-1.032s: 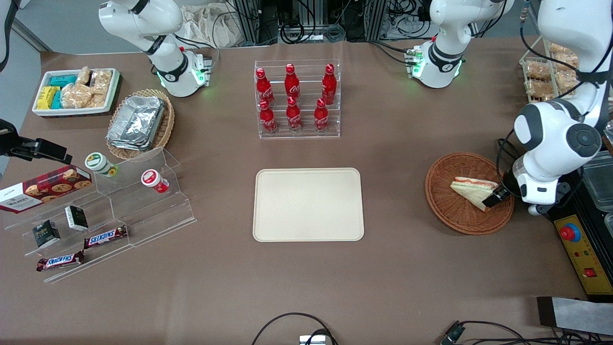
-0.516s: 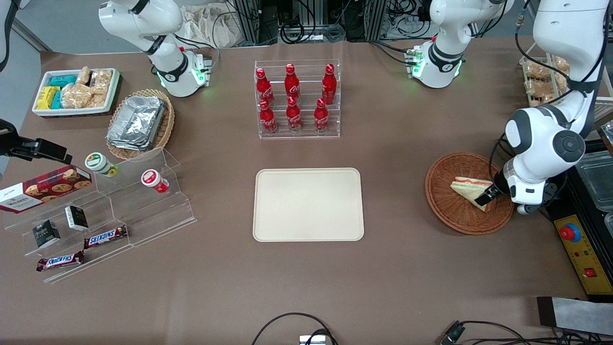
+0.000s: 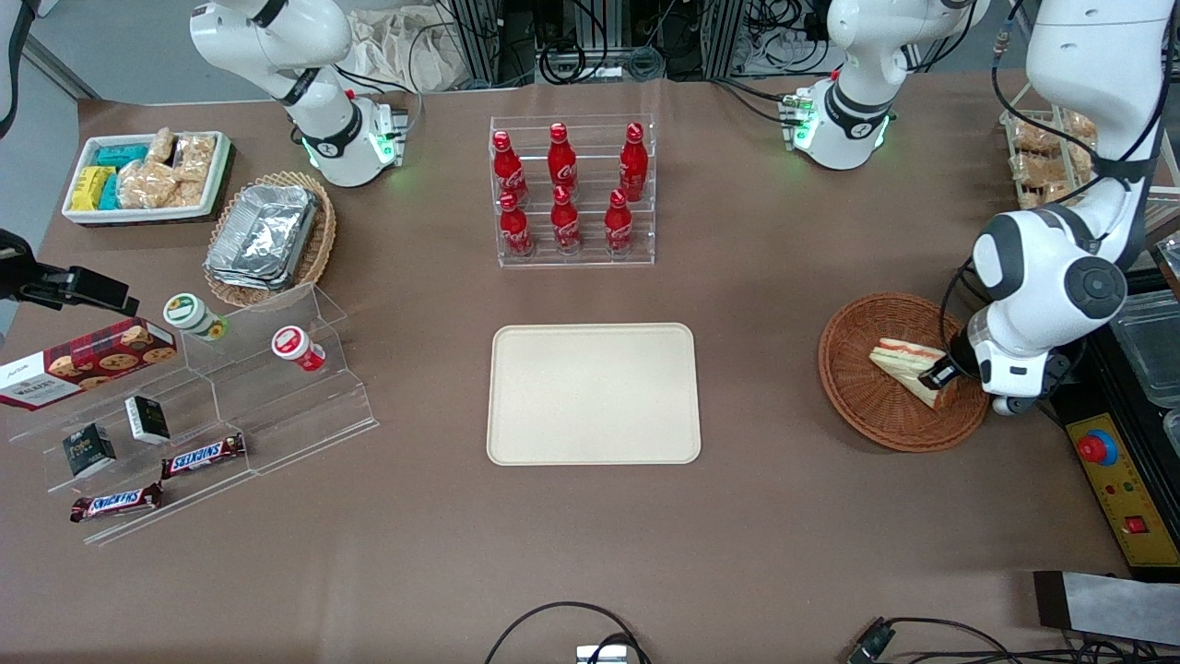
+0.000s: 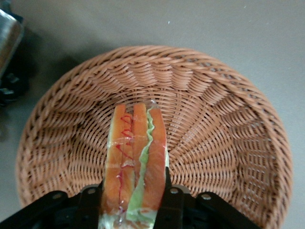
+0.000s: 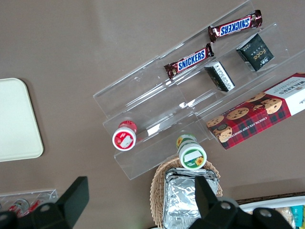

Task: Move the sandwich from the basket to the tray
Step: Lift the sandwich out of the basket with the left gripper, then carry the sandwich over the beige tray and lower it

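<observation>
- The sandwich (image 3: 908, 366) lies in the round reddish-brown wicker basket (image 3: 862, 397), toward the working arm's end of the tabletop (image 3: 784, 516); the cream tray (image 3: 593, 394) sits well apart from it, mid-table, with nothing on it.
- The pincer (image 4: 135, 202) is down in the basket with its fingers (image 4: 89, 200) on either side of the wedge's broad end, closed against the two bread faces. Whether the sandwich has left the basket floor I cannot tell.
- Handling, as I judge it: the wedge looks light and soft, white bread over orange-red and green layers, with a glossy clear film wrapped around it. The film may be slippery, and hard pressure would crush the bread or push the filling out.
- The flat bread faces near the thick end seem the right place to hold, as now; the thin tip would bend.
- Hidden or unclear: the wrist view cuts off the sandwich's broad end and the fingertips, so the depth of the hold is not visible. In the front view the arm's wrist covers the basket's edge beside it and most of the pincer.
</observation>
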